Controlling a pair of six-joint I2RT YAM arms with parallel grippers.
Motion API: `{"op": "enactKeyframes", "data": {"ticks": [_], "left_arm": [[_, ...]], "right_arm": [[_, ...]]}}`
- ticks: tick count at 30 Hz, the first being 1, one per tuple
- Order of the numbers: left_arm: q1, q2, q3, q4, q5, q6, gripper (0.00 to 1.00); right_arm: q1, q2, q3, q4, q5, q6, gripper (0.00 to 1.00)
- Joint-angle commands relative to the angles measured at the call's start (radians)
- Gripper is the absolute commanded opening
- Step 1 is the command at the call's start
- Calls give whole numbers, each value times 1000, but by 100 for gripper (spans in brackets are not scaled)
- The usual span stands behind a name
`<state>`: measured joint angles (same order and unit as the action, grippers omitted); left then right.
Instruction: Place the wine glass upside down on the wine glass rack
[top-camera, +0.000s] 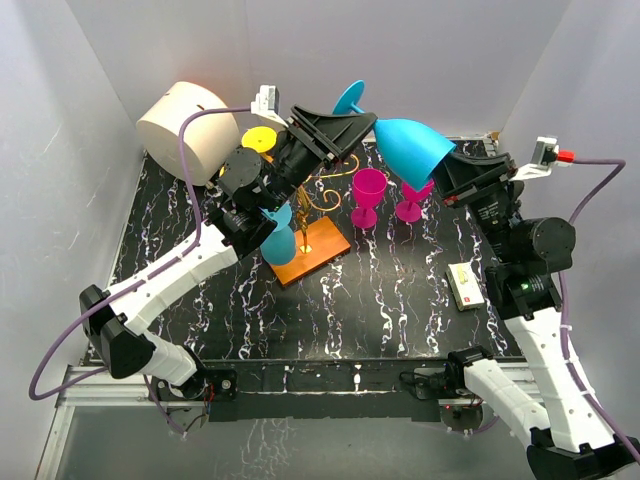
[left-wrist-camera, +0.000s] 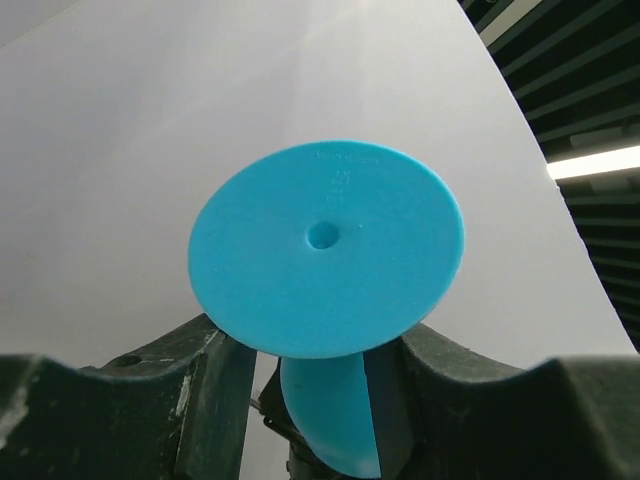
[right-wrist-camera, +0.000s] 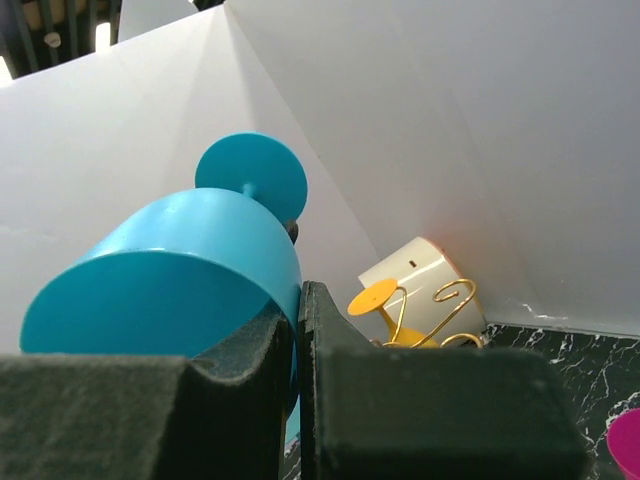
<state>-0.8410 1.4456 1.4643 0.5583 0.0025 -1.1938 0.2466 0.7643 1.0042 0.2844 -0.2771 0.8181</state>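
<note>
A blue wine glass (top-camera: 412, 148) is held on its side high above the table, between both grippers. My left gripper (top-camera: 362, 124) is closing on its stem just below the round foot (top-camera: 350, 97). In the left wrist view the foot (left-wrist-camera: 325, 250) fills the middle and my gripper (left-wrist-camera: 312, 350) flanks the stem behind it. My right gripper (top-camera: 447, 172) is shut on the bowl wall at the rim, which also shows in the right wrist view (right-wrist-camera: 299, 310). The gold wire rack (top-camera: 318, 205) stands below on its orange-brown base (top-camera: 312, 253).
A second blue glass (top-camera: 278, 238) hangs upside down at the rack's left. A yellow glass (top-camera: 262, 140) and a cream cylinder (top-camera: 190, 125) are at the back left. Two magenta glasses (top-camera: 368, 195) (top-camera: 412, 203) stand right of the rack. A small box (top-camera: 465, 285) lies near my right arm.
</note>
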Motion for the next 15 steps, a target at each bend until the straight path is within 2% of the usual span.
{"op": "enactKeyframes", "data": {"ticks": [1, 6, 13, 15], "left_arm": [[2, -22, 34, 97, -53, 35, 41], [2, -25, 25, 143, -54, 24, 35], [2, -34, 11, 185, -53, 29, 10], [2, -36, 8, 203, -43, 49, 0]], "right_arm": [[6, -13, -18, 68, -171, 26, 0], [6, -8, -27, 67, -212, 23, 0], [6, -4, -39, 56, -239, 23, 0], [6, -6, -43, 50, -237, 23, 0]]}}
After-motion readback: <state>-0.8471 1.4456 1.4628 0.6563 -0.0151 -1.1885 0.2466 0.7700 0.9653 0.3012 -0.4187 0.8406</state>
